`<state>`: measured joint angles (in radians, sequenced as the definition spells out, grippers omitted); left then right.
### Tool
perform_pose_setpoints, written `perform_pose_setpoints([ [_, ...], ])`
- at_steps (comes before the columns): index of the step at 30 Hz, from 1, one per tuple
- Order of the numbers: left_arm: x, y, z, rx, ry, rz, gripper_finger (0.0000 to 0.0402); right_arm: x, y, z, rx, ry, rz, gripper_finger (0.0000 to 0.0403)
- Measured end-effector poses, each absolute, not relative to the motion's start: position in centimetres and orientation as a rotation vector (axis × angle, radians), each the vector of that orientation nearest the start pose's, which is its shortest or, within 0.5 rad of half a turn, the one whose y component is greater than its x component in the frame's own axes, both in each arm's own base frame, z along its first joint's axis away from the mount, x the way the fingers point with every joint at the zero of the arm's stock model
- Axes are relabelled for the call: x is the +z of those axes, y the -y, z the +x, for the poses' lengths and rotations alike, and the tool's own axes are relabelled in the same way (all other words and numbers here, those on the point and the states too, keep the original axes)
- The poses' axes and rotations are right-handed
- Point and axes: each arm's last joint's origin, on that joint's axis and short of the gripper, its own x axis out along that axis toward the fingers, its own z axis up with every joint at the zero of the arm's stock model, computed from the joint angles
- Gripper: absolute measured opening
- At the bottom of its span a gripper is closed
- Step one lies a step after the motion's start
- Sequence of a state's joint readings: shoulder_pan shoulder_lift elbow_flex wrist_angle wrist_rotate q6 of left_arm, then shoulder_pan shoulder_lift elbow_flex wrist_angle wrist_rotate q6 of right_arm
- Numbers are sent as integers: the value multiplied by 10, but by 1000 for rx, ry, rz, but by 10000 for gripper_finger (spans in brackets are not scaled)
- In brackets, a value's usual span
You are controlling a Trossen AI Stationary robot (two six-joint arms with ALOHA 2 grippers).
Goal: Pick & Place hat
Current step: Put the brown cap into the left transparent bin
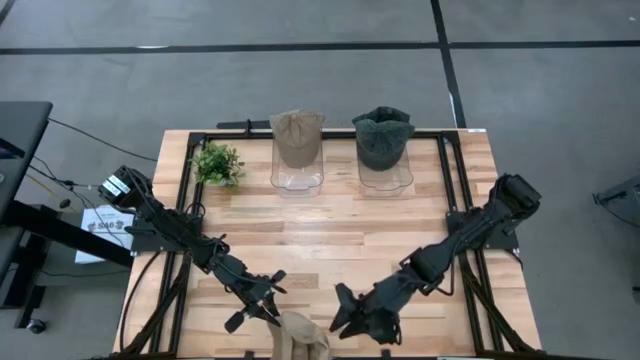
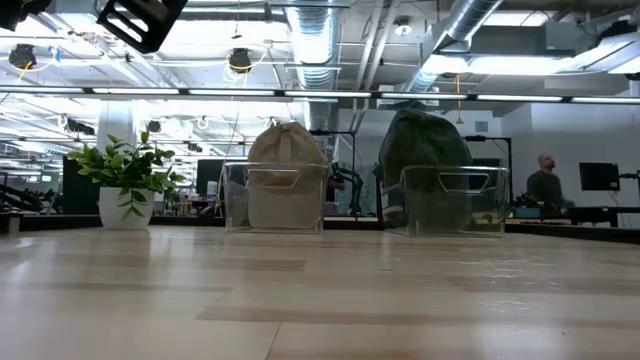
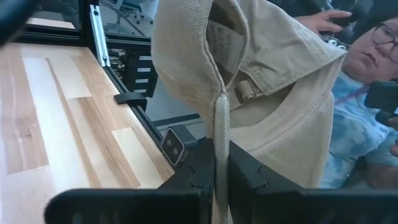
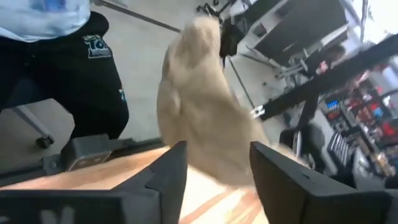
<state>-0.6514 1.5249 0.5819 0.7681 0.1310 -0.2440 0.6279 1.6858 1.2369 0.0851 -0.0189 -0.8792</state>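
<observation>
A tan hat (image 1: 302, 335) is at the table's near edge, in my left gripper (image 1: 266, 310), which is shut on it. The left wrist view shows the hat's inside (image 3: 261, 74), with a label and a strap buckle. My right gripper (image 1: 340, 315) is just to the hat's right and open. In its wrist view the hat (image 4: 199, 118) shows blurred past the gap between the fingers of the right gripper (image 4: 217, 177); whether they touch it I cannot tell. The low view shows neither gripper's fingertips. My left gripper pinches a narrow fold of the hat's edge (image 3: 221, 134) between its two shut fingers (image 3: 199, 168). The cloth runs as a thin strip between them. The rest of the hat spreads out beyond the fingertips, out past the table's near edge, with no part seen resting on the wood.
At the far side, another tan hat (image 1: 297, 135) and a dark green hat (image 1: 383, 138) each sit on a clear stand (image 1: 297, 178). A small potted plant (image 1: 217, 163) stands far left. A person in a light-blue shirt (image 3: 367, 93) is close beyond the near edge.
</observation>
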Motion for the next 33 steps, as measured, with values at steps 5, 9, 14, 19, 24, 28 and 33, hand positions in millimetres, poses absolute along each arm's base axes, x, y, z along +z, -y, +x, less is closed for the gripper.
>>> perform_pose_setpoints([
  [5,187,182,233,-750,-267,-185,21,282,-236,310,754,-10,-1012,211],
  [9,187,182,233,-746,-267,-184,21,285,-238,310,748,40,-1052,230],
  [14,187,181,234,-704,-260,-183,21,286,-236,311,745,60,-1076,228],
  [19,188,177,237,-631,-258,-214,21,285,-233,313,741,44,-1078,213],
  [24,188,175,238,-624,-249,-217,21,283,-233,313,753,25,-1083,198],
  [28,189,176,238,-629,-246,-218,21,280,-232,312,767,-1,-1086,189],
  [33,189,176,238,-630,-243,-220,21,279,-230,313,765,-25,-1068,179],
])
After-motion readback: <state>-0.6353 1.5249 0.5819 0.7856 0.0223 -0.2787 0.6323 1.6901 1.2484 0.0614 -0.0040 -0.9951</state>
